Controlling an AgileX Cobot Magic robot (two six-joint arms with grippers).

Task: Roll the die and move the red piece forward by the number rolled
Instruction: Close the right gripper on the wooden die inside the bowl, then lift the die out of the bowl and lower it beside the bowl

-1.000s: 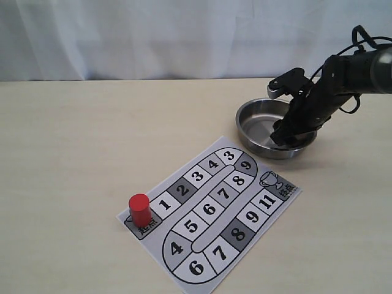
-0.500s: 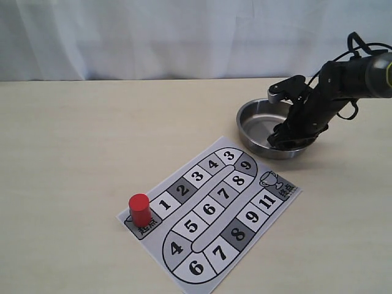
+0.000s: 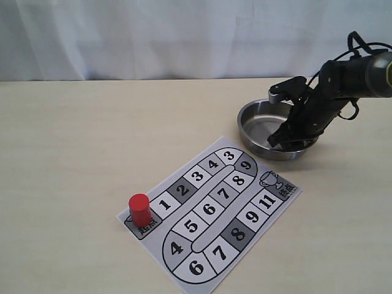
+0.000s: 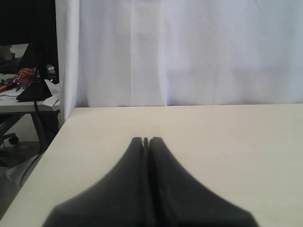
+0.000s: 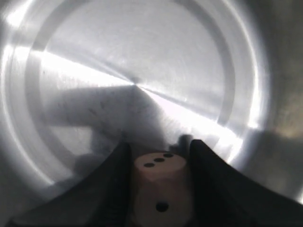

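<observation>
The red piece [image 3: 139,210], a plain cylinder, is standing upright with its long axis vertical at the board's [image 3: 245,214] nine o'clock edge. The tan die [image 5: 162,189] is sitting in the steel bowl [image 3: 251,138] at the board's two o'clock, showing a three-pip and a one-pip face. The right end effector [image 5: 158,144] is seemingly clamping its sides, and the left end effector [image 4: 146,140] is holding its fingers together.

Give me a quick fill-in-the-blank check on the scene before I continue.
The die, between the right gripper's fingers, lies in the steel ____. The red piece stands beside the board square numbered ____. The left gripper's jaws are ____.
Missing: bowl; 1; shut.
</observation>
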